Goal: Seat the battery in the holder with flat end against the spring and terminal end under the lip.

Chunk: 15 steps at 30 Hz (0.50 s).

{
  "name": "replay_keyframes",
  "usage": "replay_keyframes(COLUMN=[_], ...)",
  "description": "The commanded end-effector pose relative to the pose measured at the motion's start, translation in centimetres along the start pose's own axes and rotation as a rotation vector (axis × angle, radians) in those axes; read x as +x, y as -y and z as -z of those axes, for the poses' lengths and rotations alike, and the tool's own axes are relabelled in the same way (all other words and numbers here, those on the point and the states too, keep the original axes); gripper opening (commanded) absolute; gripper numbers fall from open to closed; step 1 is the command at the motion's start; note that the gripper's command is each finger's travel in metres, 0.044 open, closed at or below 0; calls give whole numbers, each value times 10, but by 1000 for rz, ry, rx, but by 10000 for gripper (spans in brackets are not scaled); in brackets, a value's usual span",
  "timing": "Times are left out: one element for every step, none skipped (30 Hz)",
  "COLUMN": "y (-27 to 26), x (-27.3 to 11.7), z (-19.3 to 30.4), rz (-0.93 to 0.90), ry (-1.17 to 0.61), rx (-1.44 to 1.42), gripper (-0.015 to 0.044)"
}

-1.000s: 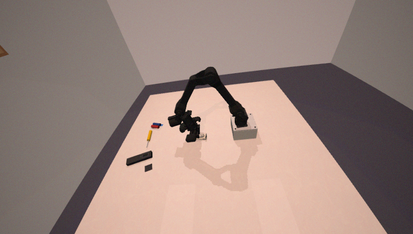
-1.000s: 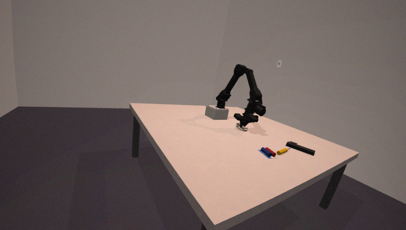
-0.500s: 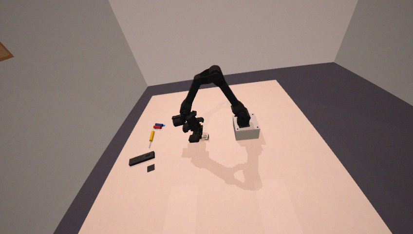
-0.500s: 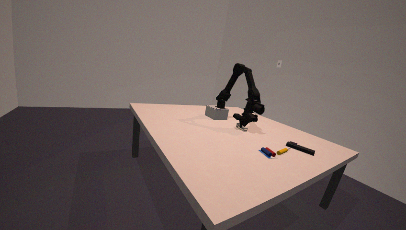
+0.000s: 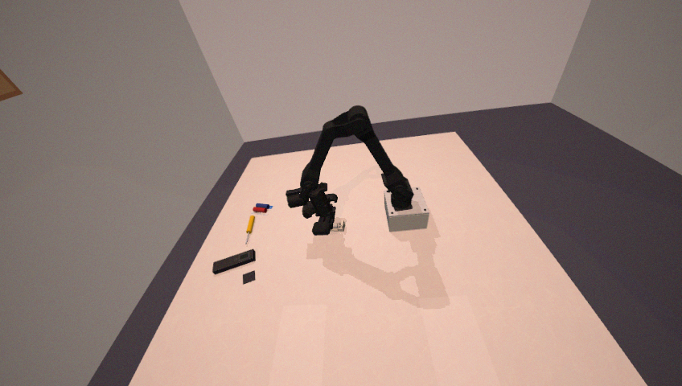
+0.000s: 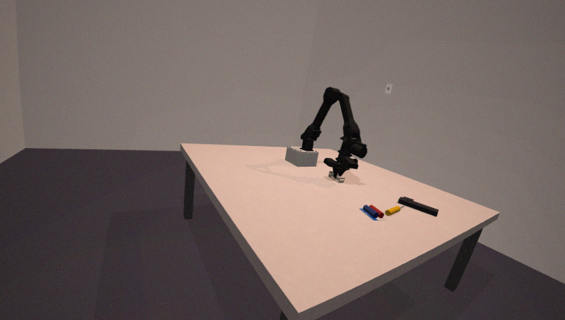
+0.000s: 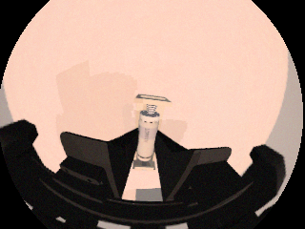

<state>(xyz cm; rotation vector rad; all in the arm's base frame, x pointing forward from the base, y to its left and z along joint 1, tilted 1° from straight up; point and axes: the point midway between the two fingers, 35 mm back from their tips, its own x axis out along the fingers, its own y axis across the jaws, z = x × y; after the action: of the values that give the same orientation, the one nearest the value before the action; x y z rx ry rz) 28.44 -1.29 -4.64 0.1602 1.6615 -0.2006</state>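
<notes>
The pale battery (image 7: 147, 136) lies lengthwise over the holder in the wrist view. My gripper (image 7: 147, 132) (image 6: 336, 175) is shut on it, one finger on each side. The holder (image 7: 163, 99) (image 5: 341, 229) (image 6: 341, 181) is on the table below the fingers. Its coiled spring (image 7: 152, 109) shows between the far end wall and the battery's dark-ringed far end, close to that end. The battery's near end is by the holder's near end piece (image 7: 144, 165). The fingers hide much of the holder's sides. I cannot tell whether the battery touches the holder floor or is under the lip.
Red (image 5: 259, 210) (image 6: 376, 211) and blue (image 5: 262, 205) (image 6: 370, 211) cylinders, a yellow-handled screwdriver (image 5: 250, 223) (image 6: 392, 210), a black device (image 5: 233, 261) (image 6: 418, 206) and a small dark square (image 5: 248, 277) lie away from the holder. The arm's grey base block (image 5: 407, 220) (image 6: 302, 157) stands on the other side.
</notes>
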Motion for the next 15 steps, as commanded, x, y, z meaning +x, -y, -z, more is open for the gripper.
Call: replay_keyframes(y=[1, 1, 1, 1, 1, 1, 1, 1, 1, 1, 1, 1, 1, 1, 1], x=[-1, -1, -1, -1, 0, 0, 0, 0, 0, 0, 0, 1, 1, 1, 1], z=[-2, -1, 0, 1, 1, 2, 3, 4, 5, 5, 6, 7, 8, 9, 9], rz=[5, 4, 4, 4, 3, 3, 3, 2, 2, 2, 1, 1, 1, 0, 0], ry=[18, 18, 18, 18, 18, 19, 19, 19, 19, 19, 19, 19, 19, 19, 18], rx=[3, 3, 3, 3, 3, 3, 3, 4, 4, 4, 4, 4, 4, 4, 4], gripper=[69, 69, 69, 69, 69, 69, 69, 69, 69, 69, 69, 69, 69, 69, 69])
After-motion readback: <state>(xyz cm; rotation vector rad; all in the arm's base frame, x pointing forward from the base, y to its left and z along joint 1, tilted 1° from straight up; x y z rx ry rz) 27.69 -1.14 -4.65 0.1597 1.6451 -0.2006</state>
